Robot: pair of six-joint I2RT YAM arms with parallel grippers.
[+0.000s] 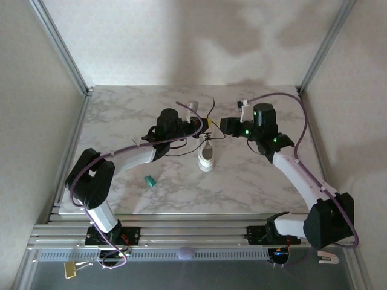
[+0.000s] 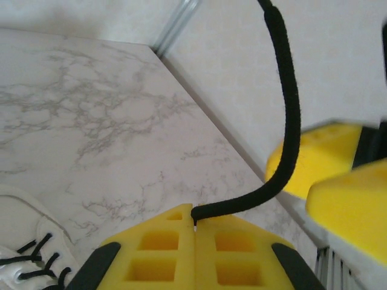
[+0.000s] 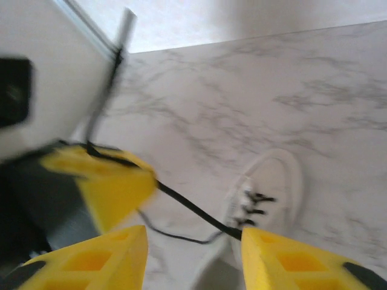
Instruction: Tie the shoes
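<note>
I see white sneaker (image 1: 207, 158) on marble table (image 1: 121, 115), near middle, little nearer to arm bases than both grippers. Left gripper (image 2: 195, 212) is closed, pinching black lace (image 2: 289, 121) at fingertips; lace curves upward from there. Right gripper (image 3: 193, 235) has fingers wide apart, close beside left one. Small teal object (image 1: 149, 180) lies apart, left of sneaker.

You had both arms bent inward from their bases, the left arm (image 1: 121, 158) and the right arm (image 1: 296, 172) elbowed out wide, with wrists nearly facing each other. Your left gripper (image 2: 195, 220) was pinched tight on a black lace (image 2: 291, 121), fingers pressed together. Your right gripper (image 3: 193, 238) had its fingers spread well apart.
</note>
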